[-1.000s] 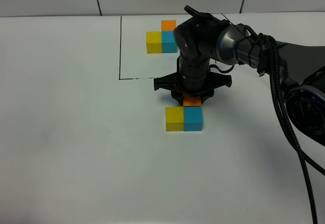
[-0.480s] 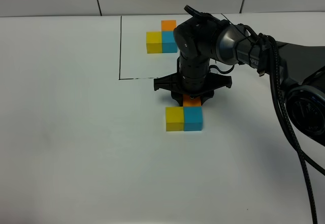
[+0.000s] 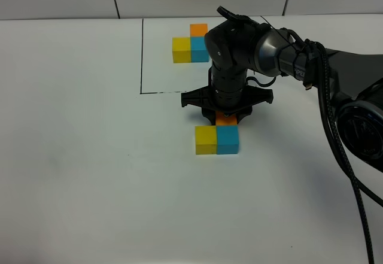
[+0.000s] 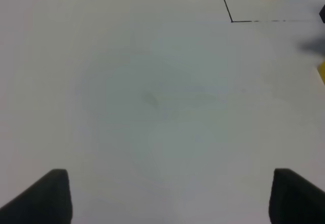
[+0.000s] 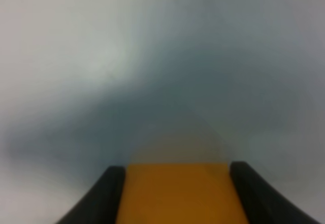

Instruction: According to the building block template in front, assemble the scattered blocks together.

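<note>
The right gripper (image 3: 225, 118) is hovering low over the counter (image 3: 90, 156), clenched on the orange cube (image 3: 225, 120); in the right wrist view that cube (image 5: 175, 193) is filling the gap between the two dark fingers (image 5: 109, 193), gripped on both sides; the orange cube is sitting directly behind the blue cube (image 3: 227, 139), touching it or very nearly so, and the gripper body is hiding only the back part of the orange cube.

The yellow cube (image 3: 206, 140) and the blue one are lying side by side, faces together, yellow on the left; that is matching the front row of the building block template (image 3: 191, 45), which is resting inside its black drawn rectangle (image 3: 142, 54) at the far side of the counter, orange perched behind blue there too.

So the step in hand looks like the last placement, orange going in behind blue to finish the L; two of the three scattered blocks are looking settled already.

The left gripper (image 4: 167, 198) is idling with its jaws spread wide and nothing between them, looking down at bare counter, a corner of the drawn rectangle and the template's yellow and blue faces just peeking in at the edge.

What the next move is calling for, by my reading: letting go of the orange cube cleanly once it is flush, then lifting straight up; any sideways drag risks nudging the blue cube out of line with the yellow.
</note>
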